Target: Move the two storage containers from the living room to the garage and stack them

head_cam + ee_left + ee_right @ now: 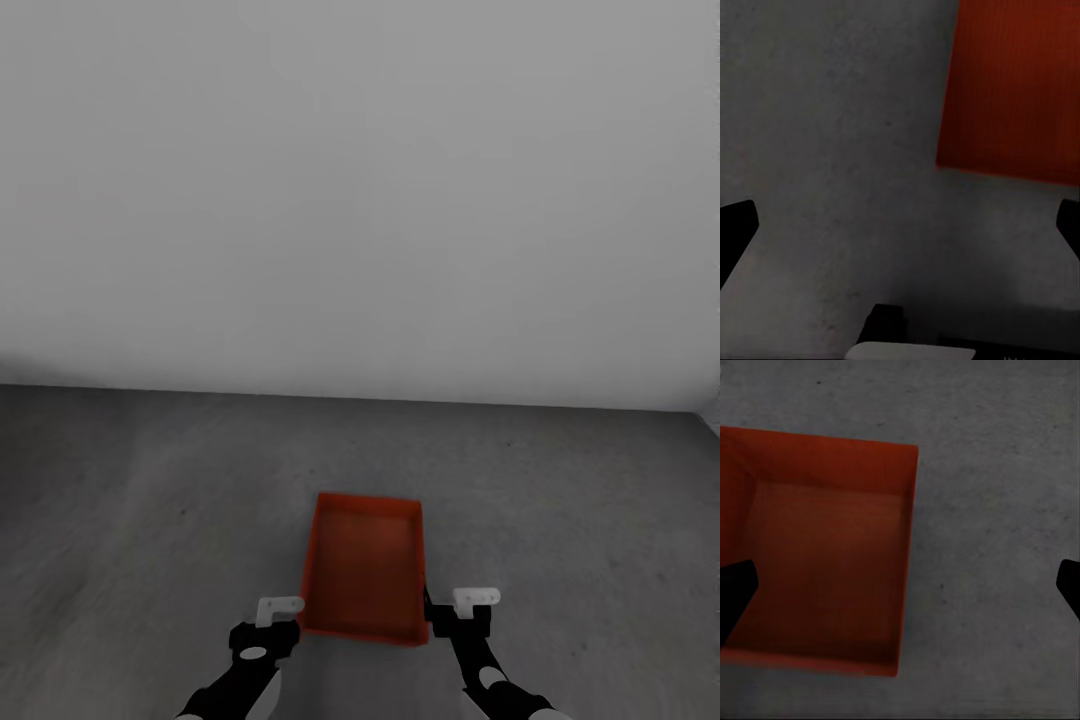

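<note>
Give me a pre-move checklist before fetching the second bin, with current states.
1. Orange-red rectangular open-topped bin rests on the dark grey concrete floor: ok.
2. Bin empty inside, ready to take a stack: ok.
3. Left claw free of the bin, fingers spread over bare floor in the left wrist view: ok.
4. Right claw open in the right wrist view; whether one finger touches the bin wall: cannot tell.
5. Second bin stacked on top: not ok, not yet done.
6. Space between bin and plain white wall: ok.
</note>
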Controlling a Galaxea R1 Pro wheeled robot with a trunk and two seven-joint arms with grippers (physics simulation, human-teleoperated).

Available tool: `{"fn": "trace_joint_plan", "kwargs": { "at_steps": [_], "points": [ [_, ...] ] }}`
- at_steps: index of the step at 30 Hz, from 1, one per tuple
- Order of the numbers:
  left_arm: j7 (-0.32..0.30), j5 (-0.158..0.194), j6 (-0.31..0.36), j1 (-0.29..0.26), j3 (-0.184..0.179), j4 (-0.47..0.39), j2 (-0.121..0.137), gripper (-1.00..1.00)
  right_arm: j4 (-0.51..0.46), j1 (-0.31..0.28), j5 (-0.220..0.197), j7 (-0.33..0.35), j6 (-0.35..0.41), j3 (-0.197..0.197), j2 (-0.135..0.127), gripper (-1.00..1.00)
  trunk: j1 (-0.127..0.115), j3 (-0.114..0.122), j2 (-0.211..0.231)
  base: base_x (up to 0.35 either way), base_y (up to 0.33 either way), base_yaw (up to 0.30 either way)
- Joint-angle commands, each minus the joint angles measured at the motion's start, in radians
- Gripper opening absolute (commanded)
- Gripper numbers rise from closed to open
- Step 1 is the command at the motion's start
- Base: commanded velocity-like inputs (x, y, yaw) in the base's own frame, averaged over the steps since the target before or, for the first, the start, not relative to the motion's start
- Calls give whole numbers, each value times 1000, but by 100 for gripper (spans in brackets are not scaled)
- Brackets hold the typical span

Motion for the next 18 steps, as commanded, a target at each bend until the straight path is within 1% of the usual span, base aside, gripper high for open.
{"fn": "trace_joint_plan", "kwargs": {
  "at_steps": [1, 18],
  "points": [
    [6, -1, -1, -1, -4, 0, 0, 100, 1, -1, -10, -3, -3, 9, 0, 100, -1, -1, -1, -337, 0, 0],
    [6, -1, -2, 0, -4, 0, 0, 100, 1, -1, -11, -3, -3, 9, 0, 100, -1, -1, -1, -343, 0, 0]
  ]
}}
